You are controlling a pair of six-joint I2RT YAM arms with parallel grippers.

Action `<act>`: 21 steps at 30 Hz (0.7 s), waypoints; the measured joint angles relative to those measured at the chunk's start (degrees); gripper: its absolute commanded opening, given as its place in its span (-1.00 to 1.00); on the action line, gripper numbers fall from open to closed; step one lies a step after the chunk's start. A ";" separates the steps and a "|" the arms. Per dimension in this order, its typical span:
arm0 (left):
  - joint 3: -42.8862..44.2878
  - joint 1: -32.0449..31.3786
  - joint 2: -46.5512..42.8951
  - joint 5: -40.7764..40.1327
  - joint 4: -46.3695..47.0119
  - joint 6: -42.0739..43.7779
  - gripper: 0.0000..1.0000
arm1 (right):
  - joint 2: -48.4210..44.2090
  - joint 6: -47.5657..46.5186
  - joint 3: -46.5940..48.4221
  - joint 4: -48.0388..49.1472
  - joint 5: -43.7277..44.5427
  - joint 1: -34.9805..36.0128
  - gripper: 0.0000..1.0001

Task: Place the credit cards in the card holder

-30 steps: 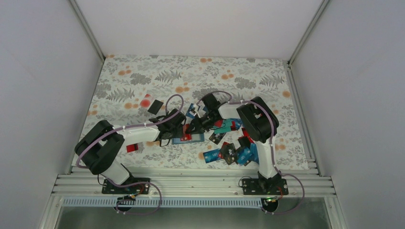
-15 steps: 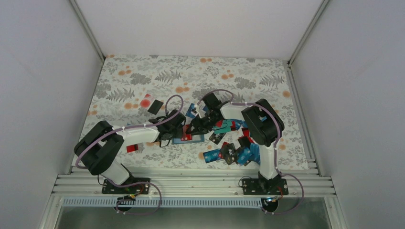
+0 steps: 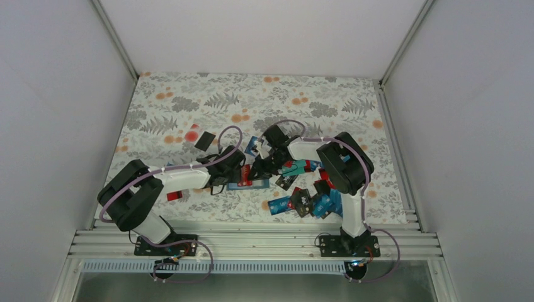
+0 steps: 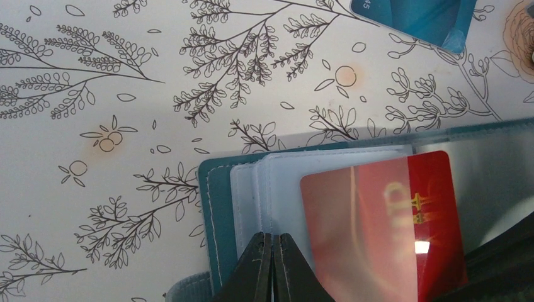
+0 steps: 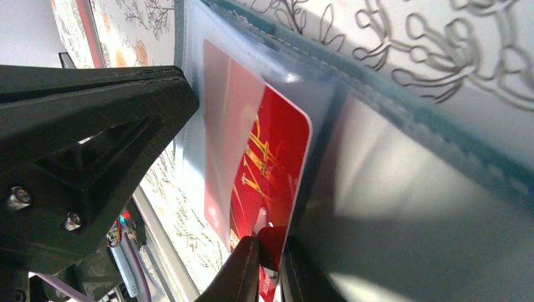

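Observation:
The teal card holder lies open on the floral mat, its clear sleeves up. In the left wrist view its teal edge shows, and my left gripper is shut, its tips resting on the clear sleeves. A red credit card sits partly inside a sleeve. My right gripper is part open at the near end of that red card, beside the holder's teal rim. From above, the left gripper and right gripper meet over the holder.
Several loose cards lie in a heap at the right front. A black card and a red one lie at the back left, another red one at the front left. A teal card lies beyond the holder.
The right wrist has shifted slightly left toward the holder with the red card. The left arm has barely moved.

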 measured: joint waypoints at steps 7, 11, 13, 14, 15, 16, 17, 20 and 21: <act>-0.87 -0.37 -1.46 0.17 -0.83 -0.85 -0.95 | 0.00 2.95 0.04 1.16 -0.44 1.68 -0.89; -1.53 -0.59 -3.28 1.14 -3.02 -1.16 -0.95 | 0.35 3.80 0.04 1.86 -0.68 1.92 -0.67; -1.53 -0.70 -4.11 1.62 -4.42 -1.27 -0.95 | 0.55 3.89 0.04 2.01 -0.68 1.99 -0.57; -1.55 -0.76 -4.63 1.86 -5.20 -1.27 -0.95 | 0.55 3.93 0.04 2.10 -0.70 2.03 -0.52; -1.53 -0.85 -5.20 2.01 -5.86 -1.27 -0.95 | 0.55 3.87 0.07 2.14 -0.87 2.08 -0.48; -1.53 -0.92 -5.92 2.21 -6.69 -1.27 -0.94 | 0.55 3.89 0.11 2.14 -0.96 2.10 -0.45; -1.55 -0.94 -6.56 2.34 -7.30 -1.27 -0.95 | 0.52 3.61 0.17 2.16 -1.22 2.10 -0.41; -1.55 -0.96 -7.91 2.40 -8.55 -1.27 -0.95 | 0.42 2.71 0.33 1.92 -1.60 2.19 -0.30; -1.55 -0.96 -8.13 2.40 -8.87 -1.27 -0.95 | 0.35 2.25 0.39 1.79 -1.70 2.21 -0.26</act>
